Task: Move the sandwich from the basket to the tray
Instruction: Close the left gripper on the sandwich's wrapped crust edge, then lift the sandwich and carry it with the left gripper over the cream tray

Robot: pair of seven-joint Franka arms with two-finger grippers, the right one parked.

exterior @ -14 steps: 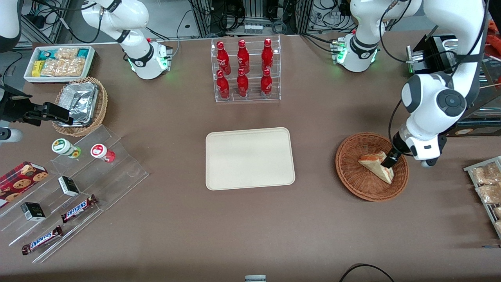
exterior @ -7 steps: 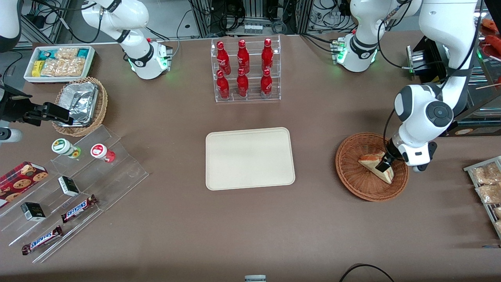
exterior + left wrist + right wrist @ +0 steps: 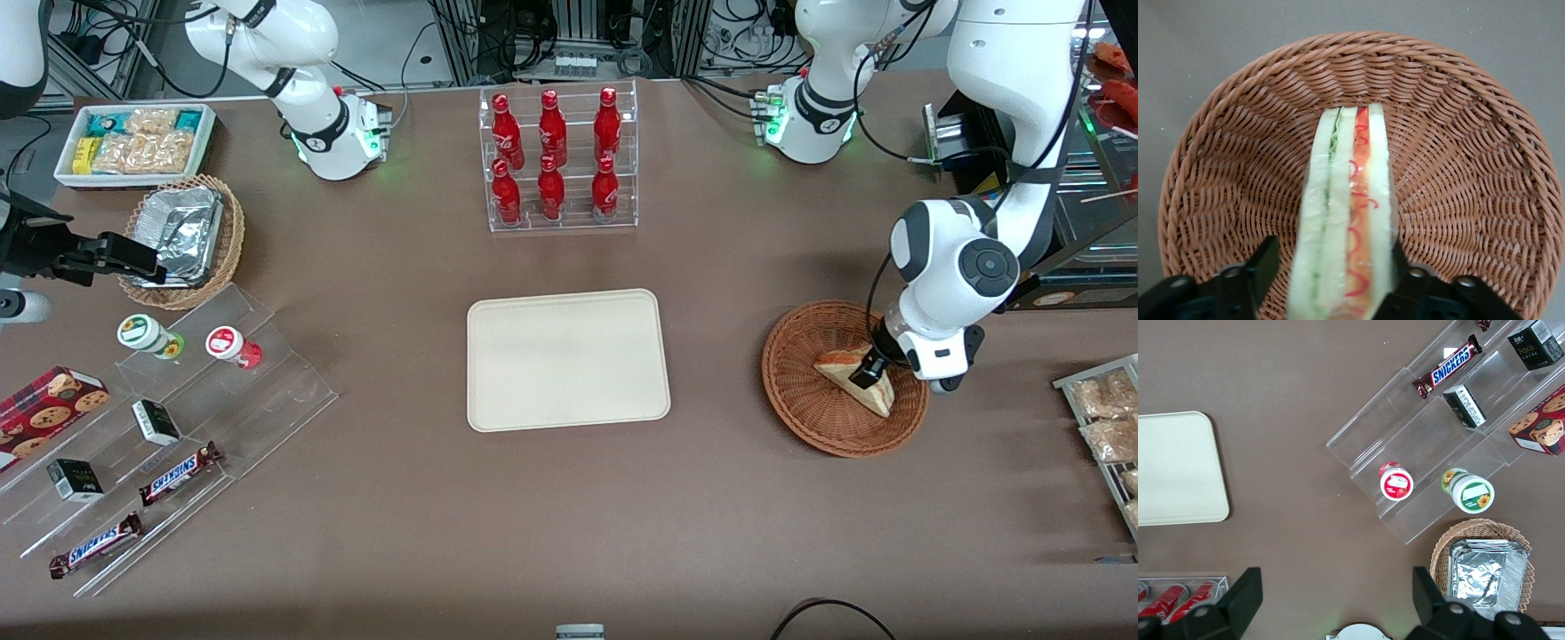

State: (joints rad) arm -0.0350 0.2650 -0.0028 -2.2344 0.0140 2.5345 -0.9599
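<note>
My gripper [image 3: 1345,267] is down in the basket [image 3: 805,404], fingers straddling the sandwich [image 3: 1348,220], prob. touching but not clearly clamped yet. Sandwich not lifted. Tray [image 3: 567,359] bare; grasp, lift, carry, drop all left.

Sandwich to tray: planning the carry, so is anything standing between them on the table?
Nothing visible. Bare table lies between the basket and the tray. The pincer straddles the sandwich inside the basket.
</note>
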